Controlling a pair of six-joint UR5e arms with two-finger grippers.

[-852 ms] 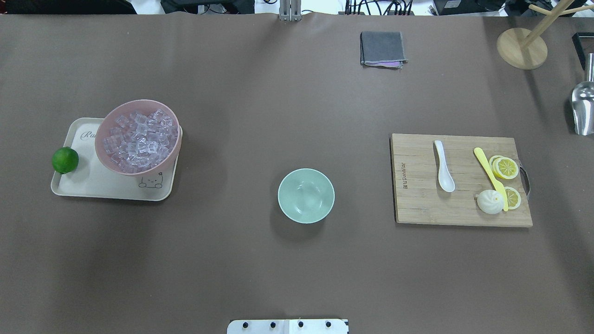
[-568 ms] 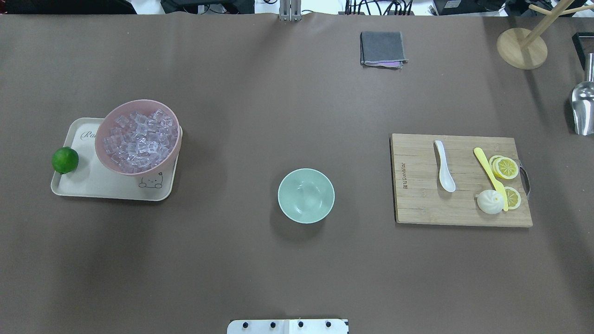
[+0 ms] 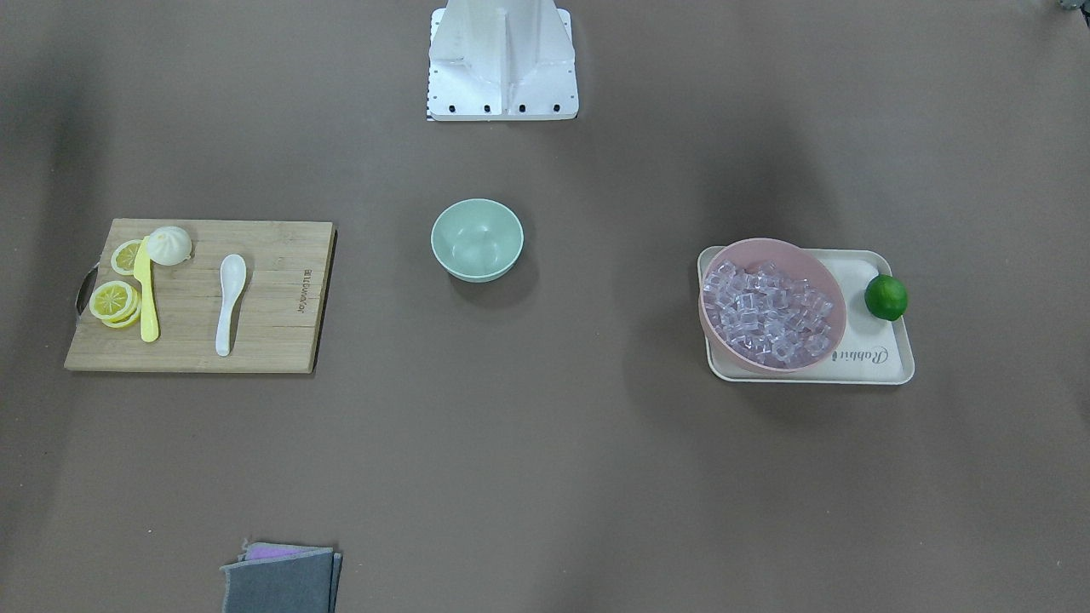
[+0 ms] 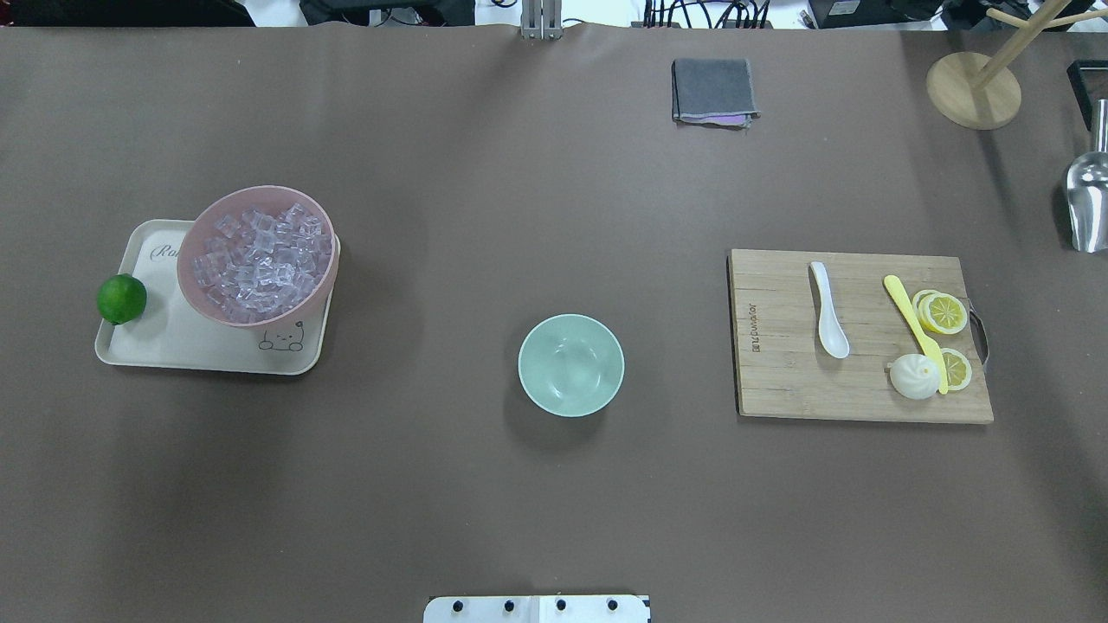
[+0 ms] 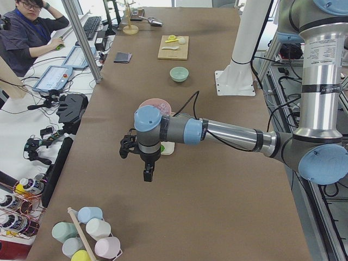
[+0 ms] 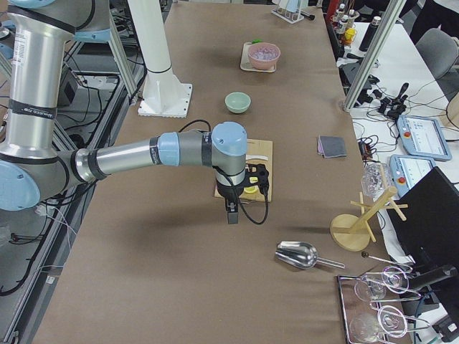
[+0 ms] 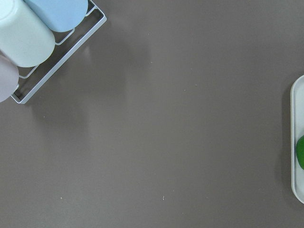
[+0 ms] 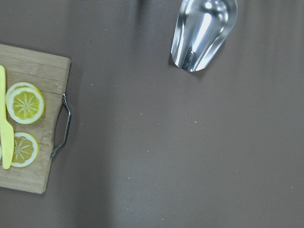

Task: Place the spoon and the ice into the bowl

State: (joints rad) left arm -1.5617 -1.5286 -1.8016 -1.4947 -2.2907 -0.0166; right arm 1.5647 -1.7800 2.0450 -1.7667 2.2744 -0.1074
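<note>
Glossy white soup spoon (image 4: pixel 829 311) on bamboo board (image 4: pixel 779 363), clear ice cubes (image 4: pixel 260 264) heaped in pink bowl (image 4: pixel 184 281), mint-green bowl (image 4: pixel 570 368) empty; left gripper (image 5: pixel 148 173) and right gripper (image 6: pixel 232 213) spread not discernible; risk: slick cube or spoon squirting from the pinch.

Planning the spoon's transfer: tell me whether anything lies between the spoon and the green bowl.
Nothing visible does. The spoon lies on the cutting board; between it and the bowl only board and table show. The knife lies beyond the spoon.
</note>
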